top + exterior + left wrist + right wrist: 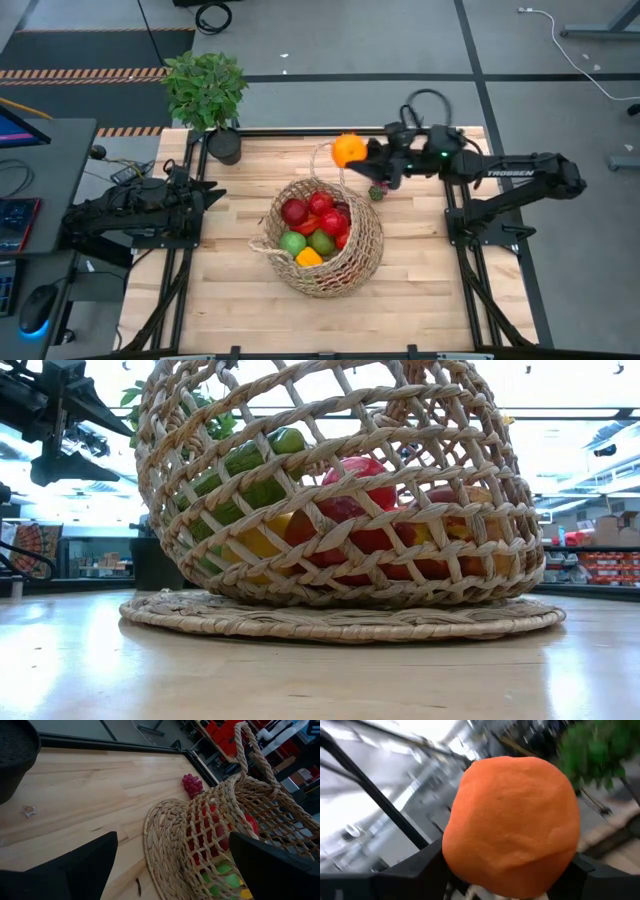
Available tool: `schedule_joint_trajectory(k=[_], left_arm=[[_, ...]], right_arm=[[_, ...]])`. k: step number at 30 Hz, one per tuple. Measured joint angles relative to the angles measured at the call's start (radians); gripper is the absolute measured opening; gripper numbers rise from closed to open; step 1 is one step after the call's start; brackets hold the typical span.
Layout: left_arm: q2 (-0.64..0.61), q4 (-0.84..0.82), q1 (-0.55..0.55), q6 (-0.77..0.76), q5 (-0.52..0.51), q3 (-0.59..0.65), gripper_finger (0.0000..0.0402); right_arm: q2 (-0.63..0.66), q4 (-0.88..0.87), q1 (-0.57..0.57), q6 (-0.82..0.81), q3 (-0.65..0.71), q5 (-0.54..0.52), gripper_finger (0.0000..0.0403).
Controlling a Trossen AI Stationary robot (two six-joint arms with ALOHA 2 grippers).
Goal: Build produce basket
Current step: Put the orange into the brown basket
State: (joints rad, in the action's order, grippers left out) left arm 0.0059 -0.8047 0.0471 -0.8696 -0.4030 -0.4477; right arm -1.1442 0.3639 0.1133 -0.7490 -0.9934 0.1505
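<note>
Carrying an orange clamped in the right gripper, just beyond the basket mid-table. Best centre over the opening before releasing. Left gripper waits open at left.

The right gripper grips an orange just beyond the wicker basket, by its far loop handle. Red apples, a green apple and a yellow pepper fill the basket. The left gripper waits beside the basket, near the potted plant.
</note>
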Motion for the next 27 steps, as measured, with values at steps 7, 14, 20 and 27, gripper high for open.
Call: schedule_joint_trajectory(k=[7, 14, 20, 27], left_arm=[[0.0, 0.0, 0.0, 0.0, 0.0, 0.0, 0.039], [0.0, 0.0, 0.0, 0.0, 0.0, 0.0, 0.039], [0.0, 0.0, 0.0, 0.0, 0.0, 0.0, 0.039], [0.0, 0.0, 0.0, 0.0, 0.0, 0.0, 0.039]], right_arm=[[-0.148, -0.485, -0.047, 0.097, -0.279, -0.004, 0.0262], [-0.308, -0.831, -0.095, 0.273, -0.537, -0.004, 0.0262], [-0.413, -0.946, -0.152, 0.585, -0.686, -0.059, 0.0262], [-0.464, -0.953, -0.225, 1.028, -0.729, -0.196, 0.0263]])
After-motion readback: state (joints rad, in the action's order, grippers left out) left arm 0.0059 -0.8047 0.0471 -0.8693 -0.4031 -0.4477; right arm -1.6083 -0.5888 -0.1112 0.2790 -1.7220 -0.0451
